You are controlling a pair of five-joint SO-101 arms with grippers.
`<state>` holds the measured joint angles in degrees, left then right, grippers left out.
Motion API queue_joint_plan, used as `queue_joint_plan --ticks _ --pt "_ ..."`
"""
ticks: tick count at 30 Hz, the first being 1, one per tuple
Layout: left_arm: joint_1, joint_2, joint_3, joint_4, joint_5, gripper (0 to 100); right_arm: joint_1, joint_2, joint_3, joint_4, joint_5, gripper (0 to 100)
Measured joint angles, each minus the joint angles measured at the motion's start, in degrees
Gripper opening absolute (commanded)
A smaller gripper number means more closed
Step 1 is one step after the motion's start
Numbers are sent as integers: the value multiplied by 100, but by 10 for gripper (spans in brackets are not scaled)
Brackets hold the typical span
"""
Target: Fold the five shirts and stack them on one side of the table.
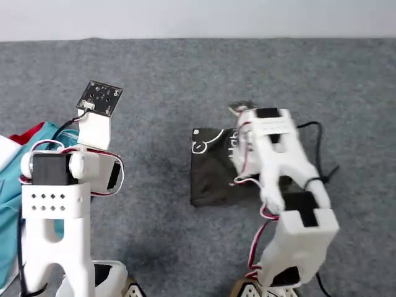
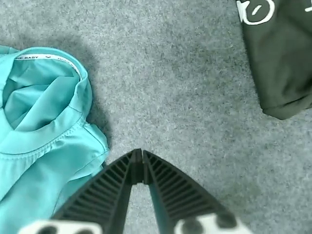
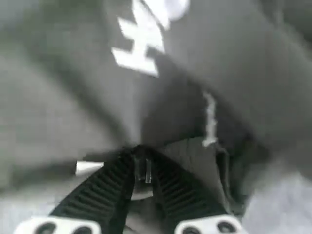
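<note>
black shirt [image 1: 210,176] sits mid-worktop [image 1: 167,68], folded to a rough square, white print facing up. right arm [image 1: 291,185] is over its right side. right jaws clenched, apparently pinching a fold of the black shirt, though the wrist view is too smeared to be certain. left arm [image 1: 59,192] is near the left edge, left jaws clenched on nothing, hovering over bare grey surface between teal shirt [image 2: 39,146] and the black one. teal shirt is crumpled at the left edge, with red cloth [image 1: 28,133] and white cloth [image 1: 5,151] beside it

step in hand, my guess: tidying or finishing a fold on the black shirt. to do it well: grip the edge layers only, lift low, carry straight across so edges line up, let go once flat. left arm could pin the near side to stop sliding

hidden: right arm covers the shirt's right part, so sleeves are unseen. the pile is cut off at the left edge, so five shirts can't be counted. can't tell how many layers are pinched
</note>
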<state>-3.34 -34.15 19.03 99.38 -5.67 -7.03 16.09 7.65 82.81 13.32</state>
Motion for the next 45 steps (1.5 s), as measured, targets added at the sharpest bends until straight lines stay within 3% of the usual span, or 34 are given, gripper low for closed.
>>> queue_joint_plan --ticks 5,10,16,23,32,36,40,45 --pt "0 0 0 0 0 5 774 -932 0 941 949 9" --pt "0 0 18 0 0 5 949 -1820 0 1055 1196 9" --pt "0 0 18 0 0 5 220 -2180 0 1055 1187 9" --pt "0 0 18 0 -9 5 -914 -1749 0 738 492 9" --pt "0 0 18 0 -9 5 -273 -211 0 1108 457 9" --pt "0 0 18 0 -9 5 88 -237 0 1741 633 9" --pt "0 0 18 0 -9 5 202 -721 0 1749 879 9" --pt "0 0 18 0 -9 5 -202 -1187 -105 1389 888 9"
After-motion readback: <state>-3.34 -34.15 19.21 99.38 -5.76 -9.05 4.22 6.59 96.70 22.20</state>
